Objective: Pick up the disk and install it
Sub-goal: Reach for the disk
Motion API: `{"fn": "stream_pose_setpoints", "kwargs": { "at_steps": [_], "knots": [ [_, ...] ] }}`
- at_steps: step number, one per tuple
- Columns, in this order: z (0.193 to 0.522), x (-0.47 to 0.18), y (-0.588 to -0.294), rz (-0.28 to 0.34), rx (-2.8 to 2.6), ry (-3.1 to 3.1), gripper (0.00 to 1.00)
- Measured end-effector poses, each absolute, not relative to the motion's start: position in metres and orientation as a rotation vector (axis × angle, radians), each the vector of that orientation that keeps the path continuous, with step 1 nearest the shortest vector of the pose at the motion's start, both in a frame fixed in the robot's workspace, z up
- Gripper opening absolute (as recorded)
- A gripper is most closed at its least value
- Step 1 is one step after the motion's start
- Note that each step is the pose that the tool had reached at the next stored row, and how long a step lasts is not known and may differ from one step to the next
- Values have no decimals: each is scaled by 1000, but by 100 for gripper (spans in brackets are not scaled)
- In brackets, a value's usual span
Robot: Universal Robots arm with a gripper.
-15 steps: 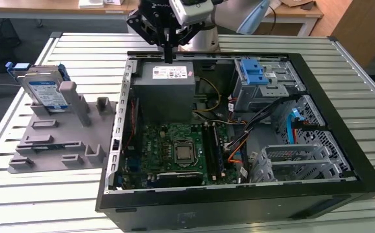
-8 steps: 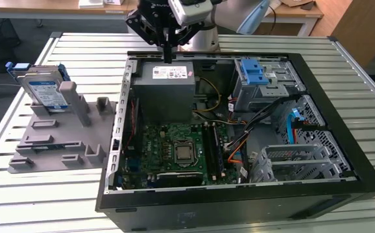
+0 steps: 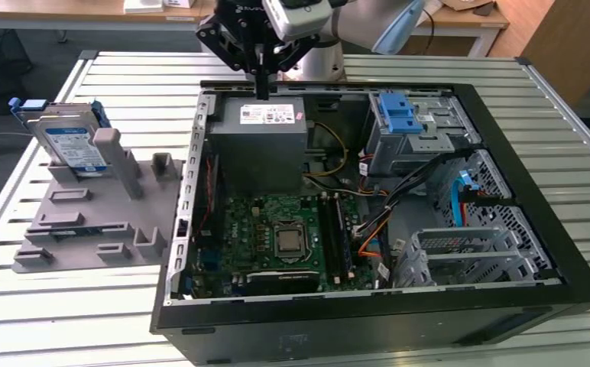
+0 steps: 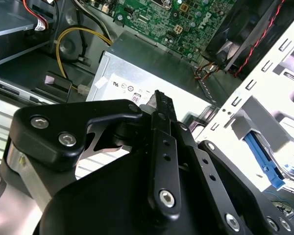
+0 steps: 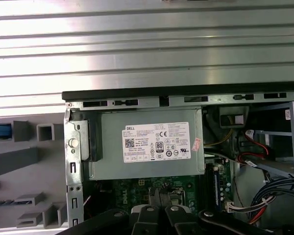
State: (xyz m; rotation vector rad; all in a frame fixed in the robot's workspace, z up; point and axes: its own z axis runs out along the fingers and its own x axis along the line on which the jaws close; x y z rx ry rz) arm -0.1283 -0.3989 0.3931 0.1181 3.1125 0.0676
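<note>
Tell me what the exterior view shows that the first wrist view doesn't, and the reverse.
Exterior view's own: the disk as a whole, standing upright in the grey fixture at the exterior view's left, apart from the gripper; also the front drive cage. First wrist view's own: a straight-down look at the sticker on the power supply, plus a blue edge beside the fixture, perhaps the disk's bracket, I cannot tell. Shared: the gripper near the power supply, the motherboard, the slatted table.
</note>
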Motion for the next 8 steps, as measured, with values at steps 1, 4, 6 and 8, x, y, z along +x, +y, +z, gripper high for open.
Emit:
{"fn": "stream_pose_setpoints", "kwargs": {
  "at_steps": [1,4,6,8],
  "knots": [
    [393,-129,-399,68,118,3112,11],
    [393,-130,-399,68,118,3112,11],
    [393,-132,-399,68,118,3113,11],
    [393,-133,-399,68,118,3113,11]
  ]
}}
